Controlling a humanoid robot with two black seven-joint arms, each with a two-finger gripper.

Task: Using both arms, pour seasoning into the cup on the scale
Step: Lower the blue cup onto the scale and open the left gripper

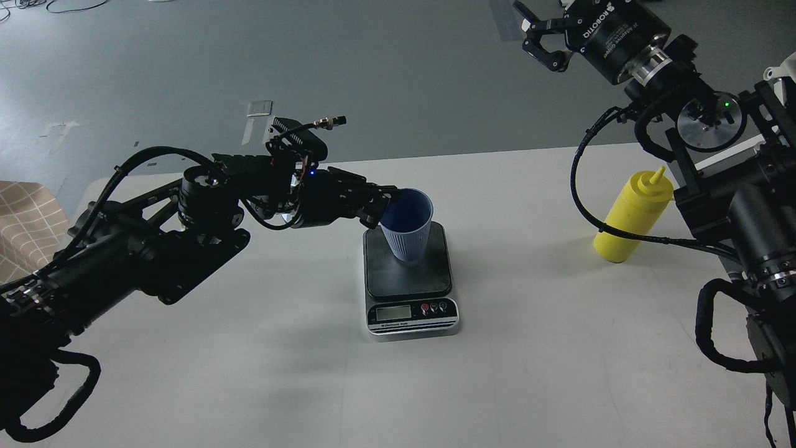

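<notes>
Gripping the cup [407, 227] at its rim with the left gripper [380, 208], steadying it upright on the scale [410, 280] just below (right gripper [540, 38] spread empty, well apart from the seasoning [633, 218]).

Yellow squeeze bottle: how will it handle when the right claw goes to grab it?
The yellow squeeze bottle is tall and narrow, standing free on the table, so a side nudge would probably tip it. It looks like soft plastic, so it will likely give under a firm grip. Its smooth wall may slip. The right claw is well clear of it.
</notes>
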